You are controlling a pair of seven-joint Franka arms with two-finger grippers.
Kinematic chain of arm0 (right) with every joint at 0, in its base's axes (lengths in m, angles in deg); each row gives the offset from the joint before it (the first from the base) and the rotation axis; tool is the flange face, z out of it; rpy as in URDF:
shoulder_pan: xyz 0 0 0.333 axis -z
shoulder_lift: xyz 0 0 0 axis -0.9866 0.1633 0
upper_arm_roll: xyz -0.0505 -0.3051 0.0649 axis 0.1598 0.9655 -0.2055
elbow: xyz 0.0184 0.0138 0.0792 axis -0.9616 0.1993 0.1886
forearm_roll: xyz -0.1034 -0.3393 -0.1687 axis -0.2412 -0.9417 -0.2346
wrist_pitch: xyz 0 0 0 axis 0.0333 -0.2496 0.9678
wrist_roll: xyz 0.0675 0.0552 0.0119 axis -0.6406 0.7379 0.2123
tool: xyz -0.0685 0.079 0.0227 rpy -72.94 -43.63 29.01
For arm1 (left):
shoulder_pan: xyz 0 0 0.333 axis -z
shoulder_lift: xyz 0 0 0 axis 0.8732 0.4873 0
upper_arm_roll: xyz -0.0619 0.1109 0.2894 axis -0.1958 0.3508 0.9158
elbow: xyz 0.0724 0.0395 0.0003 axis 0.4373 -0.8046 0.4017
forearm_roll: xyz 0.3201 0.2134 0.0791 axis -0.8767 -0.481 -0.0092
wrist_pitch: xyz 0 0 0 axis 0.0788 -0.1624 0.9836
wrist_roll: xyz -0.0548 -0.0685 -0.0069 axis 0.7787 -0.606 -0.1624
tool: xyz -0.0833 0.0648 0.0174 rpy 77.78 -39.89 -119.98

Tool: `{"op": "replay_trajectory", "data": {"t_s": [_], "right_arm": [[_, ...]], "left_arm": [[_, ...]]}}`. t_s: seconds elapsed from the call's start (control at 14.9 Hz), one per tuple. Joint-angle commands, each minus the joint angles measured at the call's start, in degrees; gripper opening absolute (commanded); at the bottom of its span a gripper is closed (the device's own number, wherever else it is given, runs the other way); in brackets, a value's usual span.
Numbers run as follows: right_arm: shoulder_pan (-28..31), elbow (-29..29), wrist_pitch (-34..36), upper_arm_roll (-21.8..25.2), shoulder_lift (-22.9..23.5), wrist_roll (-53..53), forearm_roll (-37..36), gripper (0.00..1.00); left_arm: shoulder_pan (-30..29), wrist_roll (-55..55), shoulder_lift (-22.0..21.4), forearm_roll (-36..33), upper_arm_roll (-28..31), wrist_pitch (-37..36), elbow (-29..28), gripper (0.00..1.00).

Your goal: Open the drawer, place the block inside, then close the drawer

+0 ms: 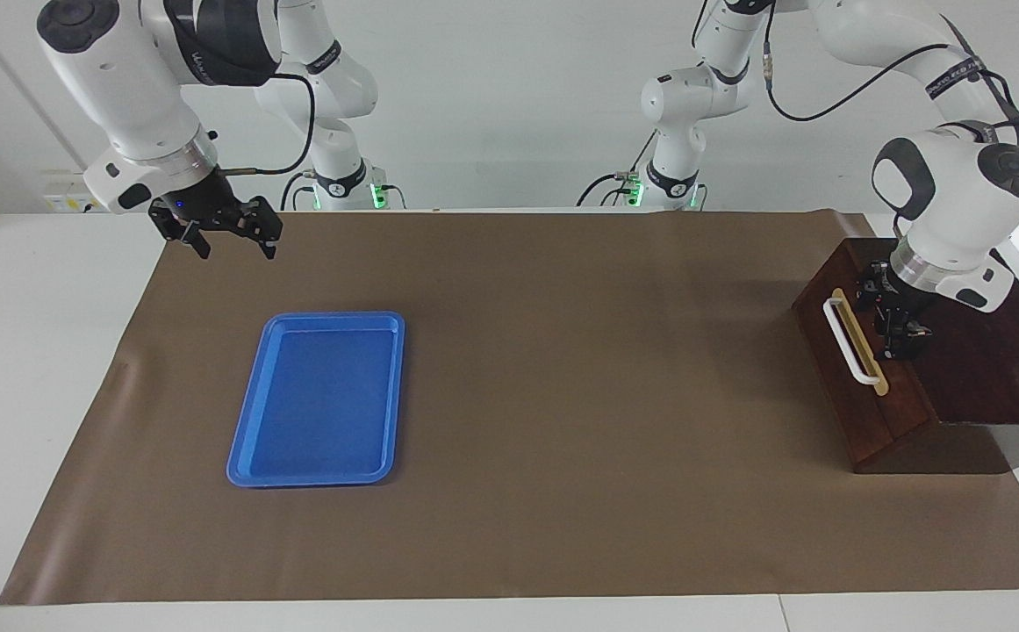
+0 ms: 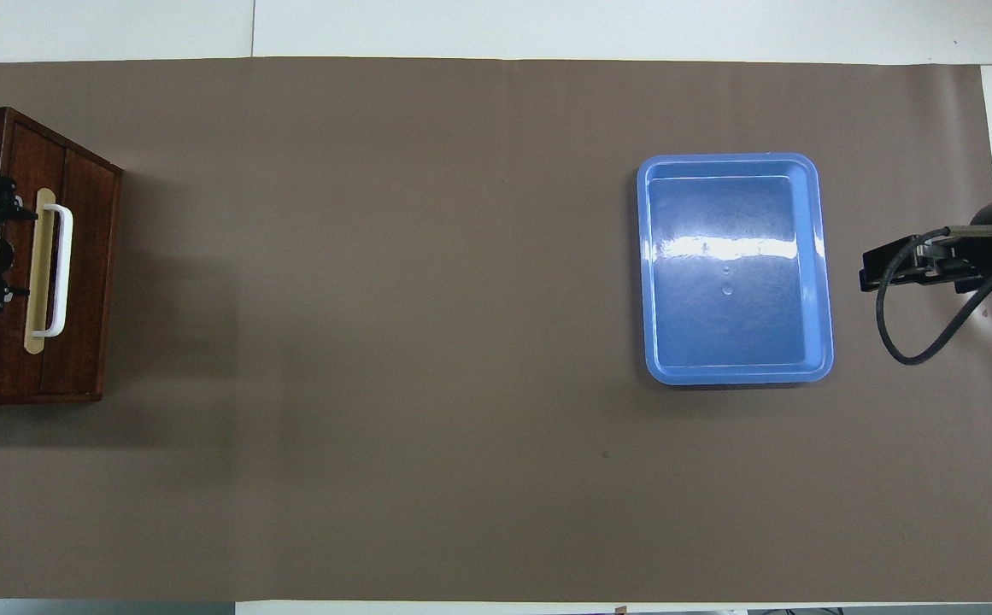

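Observation:
The drawer [image 1: 838, 391] is shut flush in its dark wooden box [image 1: 992, 369] at the left arm's end of the table. Its white bar handle [image 1: 849, 344] faces the blue tray. It also shows in the overhead view [image 2: 85, 256]. My left gripper [image 1: 895, 326] is over the box's top, just beside the handle, open and holding nothing; it shows in the overhead view [image 2: 21, 254] too. My right gripper [image 1: 235, 250] hangs open and empty in the air over the mat's edge at the right arm's end, and waits there. The yellow block is not in view.
A flat blue tray [image 1: 250, 465] lies empty on the brown mat [image 1: 562, 395] toward the right arm's end; it also shows in the overhead view [image 2: 816, 256]. Bare mat stretches between the tray and the box.

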Motion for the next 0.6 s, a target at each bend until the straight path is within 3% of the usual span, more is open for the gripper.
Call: {"op": "replay_trajectory", "data": {"t_s": [0.0, 0.54], "right_arm": [[0.16, -1.07, 1.3, -0.05, 0.53, 0.81, 0.69, 1.0], [0.43, -1.07, 1.39, -0.05, 0.53, 0.72, 0.69, 1.0]], "left_arm": [[-0.81, -1.15, -0.47, -1.25, -0.08, -1.69, 0.59, 1.0], [2.53, -19.75, -6.97, 3.57, -1.93, -13.82, 3.59, 1.0]]}}
